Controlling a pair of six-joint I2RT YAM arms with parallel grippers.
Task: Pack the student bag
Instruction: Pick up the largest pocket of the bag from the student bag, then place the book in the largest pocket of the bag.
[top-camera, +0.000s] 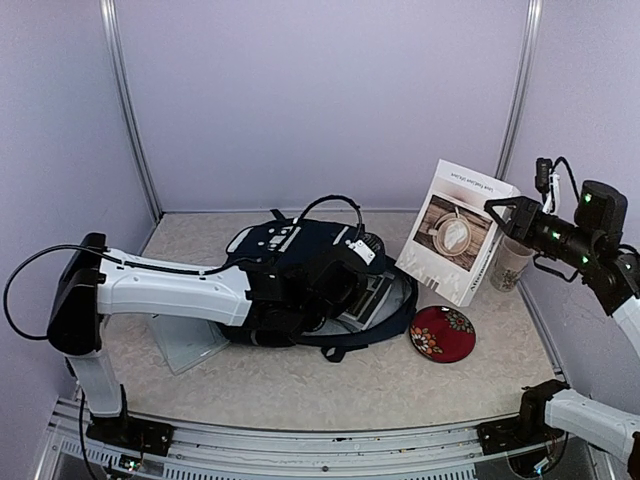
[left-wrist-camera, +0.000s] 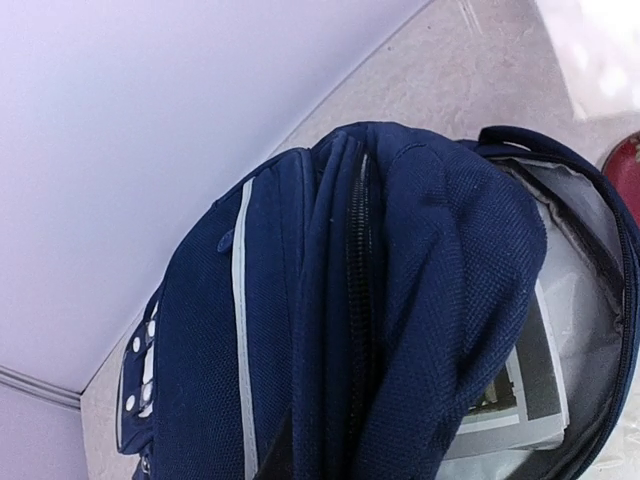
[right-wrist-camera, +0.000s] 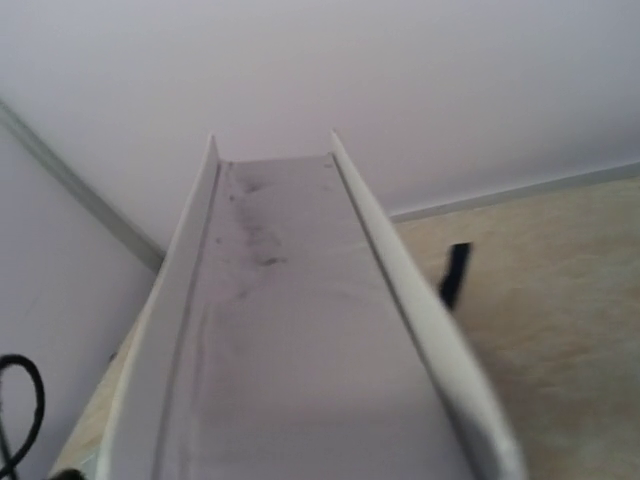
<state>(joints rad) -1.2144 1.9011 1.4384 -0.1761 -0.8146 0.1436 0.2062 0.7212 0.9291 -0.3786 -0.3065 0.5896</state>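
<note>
Navy student bag (top-camera: 300, 245) lies left-right, its mouth facing the book (top-camera: 452, 232) pinched by the right pincer (top-camera: 498, 208). Left pincer (top-camera: 358, 272) is at the flap; whether it grips I cannot tell.

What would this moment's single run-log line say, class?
left jaws: at student bag flap, grip unclear | right jaws: gripping book, raised | bag: open, booklet inside

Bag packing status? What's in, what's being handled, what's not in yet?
Done: a printed booklet lies inside the open student bag. In hand: the right gripper holds the white book tilted, right of the bag; the left gripper is at the bag's flap, whether gripping it I cannot tell. Remaining: that book, the red disc and the cup are outside the bag, which is unzipped.
</note>
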